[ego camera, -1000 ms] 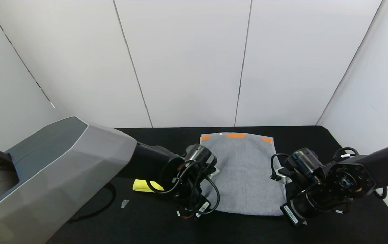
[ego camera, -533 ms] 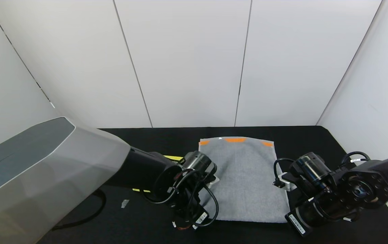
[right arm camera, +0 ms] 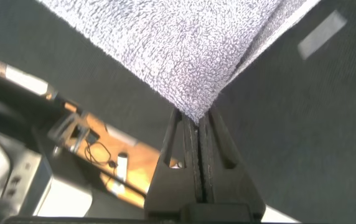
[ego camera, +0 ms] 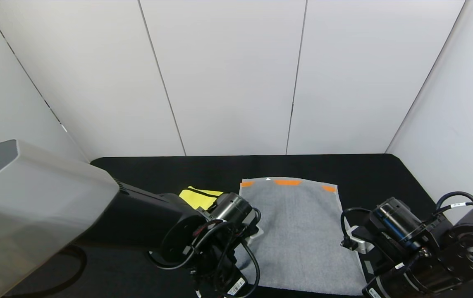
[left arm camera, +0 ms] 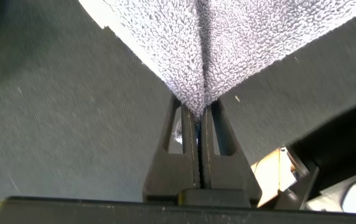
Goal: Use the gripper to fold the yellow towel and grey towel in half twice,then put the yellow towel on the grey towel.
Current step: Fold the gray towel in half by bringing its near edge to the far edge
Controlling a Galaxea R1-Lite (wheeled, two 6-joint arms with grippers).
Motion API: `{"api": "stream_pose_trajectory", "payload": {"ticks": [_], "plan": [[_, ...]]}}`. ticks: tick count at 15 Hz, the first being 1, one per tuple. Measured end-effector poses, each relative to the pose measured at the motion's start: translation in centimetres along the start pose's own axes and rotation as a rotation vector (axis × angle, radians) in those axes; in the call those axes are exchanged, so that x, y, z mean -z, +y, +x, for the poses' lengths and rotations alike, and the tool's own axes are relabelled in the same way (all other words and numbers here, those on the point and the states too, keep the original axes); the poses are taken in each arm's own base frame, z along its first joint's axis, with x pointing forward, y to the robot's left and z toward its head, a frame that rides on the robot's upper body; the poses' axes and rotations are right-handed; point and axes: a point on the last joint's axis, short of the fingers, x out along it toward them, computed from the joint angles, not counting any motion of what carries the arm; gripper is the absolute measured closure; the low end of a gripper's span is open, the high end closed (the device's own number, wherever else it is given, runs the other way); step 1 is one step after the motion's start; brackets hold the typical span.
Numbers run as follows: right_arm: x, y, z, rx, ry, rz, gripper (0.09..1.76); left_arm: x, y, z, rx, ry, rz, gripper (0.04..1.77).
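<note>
Both arms have drawn back toward the robot over the last second, and the grey towel has come with them: its orange-patterned far edge now lies nearer the middle of the black table than it did, and more of the yellow towel shows behind the left arm than before. In the head view the grey towel lies spread flat at the table's centre, its near edge reaching almost to the bottom of the view, with the two arms at its near corners. The left gripper is clamped on the towel's near left corner; the left wrist view shows its fingers pressed together with a pinch of grey terry bunched between the tips and the cloth fanning away from them over the dark table. The right gripper is likewise clamped on the near right corner, with its fingers closed on a point of grey cloth. The yellow towel lies on the table just to the left of the grey towel's far left corner, partly hidden by the left arm; whether it touches the grey towel I cannot tell.
</note>
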Motion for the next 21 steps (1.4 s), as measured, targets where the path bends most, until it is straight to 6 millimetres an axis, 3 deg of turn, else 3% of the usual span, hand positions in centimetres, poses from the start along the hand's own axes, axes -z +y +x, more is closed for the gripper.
{"api": "stream_pose_trajectory", "payload": {"ticks": [5,11,17,21], "plan": [[0.3,0.4,-1.0,-0.003,-0.034,0.023,1.71,0.5,-0.3,-1.1,-0.005,-0.017,-0.015,1.69],[-0.9,-1.0,-2.6,0.018,-0.127,0.118,1.71,-1.5,1.6,-2.7,-0.077,-0.182,-0.104,1.69],[-3.3,-3.2,-4.3,0.050,-0.265,0.208,1.71,-3.1,3.1,-4.4,-0.101,-0.277,-0.153,1.69],[-5.2,-5.1,-4.1,0.078,-0.359,0.250,1.71,-4.4,4.0,-4.9,-0.110,-0.327,-0.216,1.69]]}}
